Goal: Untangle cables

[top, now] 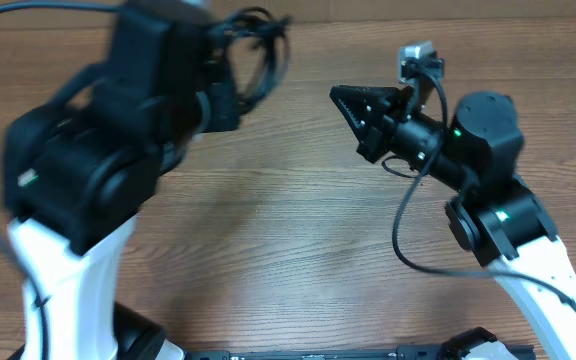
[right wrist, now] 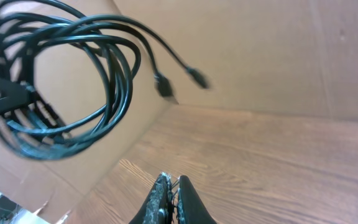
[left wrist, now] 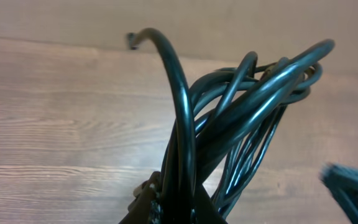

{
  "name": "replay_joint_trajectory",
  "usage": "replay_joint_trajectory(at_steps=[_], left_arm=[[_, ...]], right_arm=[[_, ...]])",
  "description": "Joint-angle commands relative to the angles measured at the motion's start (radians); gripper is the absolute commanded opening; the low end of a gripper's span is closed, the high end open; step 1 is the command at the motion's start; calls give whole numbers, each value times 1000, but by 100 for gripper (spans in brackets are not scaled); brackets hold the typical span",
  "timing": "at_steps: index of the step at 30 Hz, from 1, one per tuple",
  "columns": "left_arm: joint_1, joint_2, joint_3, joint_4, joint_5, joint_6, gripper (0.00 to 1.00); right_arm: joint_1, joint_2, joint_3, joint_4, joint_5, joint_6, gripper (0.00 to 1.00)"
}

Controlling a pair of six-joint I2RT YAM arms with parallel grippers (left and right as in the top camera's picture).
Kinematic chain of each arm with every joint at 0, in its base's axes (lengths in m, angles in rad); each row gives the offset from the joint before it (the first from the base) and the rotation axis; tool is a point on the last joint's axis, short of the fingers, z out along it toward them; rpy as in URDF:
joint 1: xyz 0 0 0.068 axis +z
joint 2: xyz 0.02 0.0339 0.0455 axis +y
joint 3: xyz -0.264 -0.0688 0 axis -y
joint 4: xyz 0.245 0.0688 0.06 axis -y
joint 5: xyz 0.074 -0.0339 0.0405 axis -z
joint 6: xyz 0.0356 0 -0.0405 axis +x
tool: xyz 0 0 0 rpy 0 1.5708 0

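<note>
- The left arm (top: 98,150) rises from the near left edge of the table (top: 288,240), lifted high, so it looks large and blurred from overhead. Its wrist leans toward the far side.
- The right arm (top: 488,210) comes up from the near right corner and bends in toward the middle, with its wrist pointing left.
- The right gripper (right wrist: 174,186) hangs above the wood right of centre. Its fingers are pressed together with nothing between them.
- Bare wood lies open between the two arms and below the right gripper.
- The left gripper (left wrist: 179,208) is clenched on the cables (left wrist: 253,106), pinching several strands at the bottom of the bundle.
- The cables are off the table, far and left of centre. They are thin, glossy black cords in overlapping loops that fan away from the grip.
- Two plug tips (right wrist: 164,86) stick out of the coil on loose ends, apart from each other, toward the far side.
- The right gripper is near the coil but not touching it.
- A cardboard wall (right wrist: 278,50) closes the far edge just behind the cables.
</note>
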Motion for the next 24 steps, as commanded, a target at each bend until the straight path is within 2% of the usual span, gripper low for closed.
replay_joint_trajectory(at_steps=[1,4,5,6,8,9,10,11,16,17,19,24], left_arm=[[9,-24,24,1,-12,-10,4],[0,-24,24,6,20,-10,4],[-3,-24,24,10,48,-10,4],[-3,-24,24,15,77,-10,4],[-3,-24,24,23,106,-10,4],[-3,-24,24,24,108,-10,4],[-3,-23,24,25,110,-10,4],[-3,-16,24,28,111,0,4],[-5,34,23,32,156,124,4],[-6,63,23,32,219,229,4],[-8,94,23,11,266,349,4],[-8,188,6,-54,294,642,4]], right_arm=[[3,-84,14,-9,-1,-31,4],[3,-75,14,-34,9,-107,8],[3,-69,14,-45,11,-130,19],[3,-60,14,-57,14,-157,36],[3,-39,14,-90,14,-241,40],[3,-31,14,-105,24,-284,51],[2,-24,14,-124,50,-309,72],[1,-16,14,-148,109,-310,84],[2,-13,14,-164,130,-346,86],[2,-14,14,-165,134,-372,86],[-2,-15,14,-166,176,-378,86],[-14,-48,15,-169,404,-377,87]])
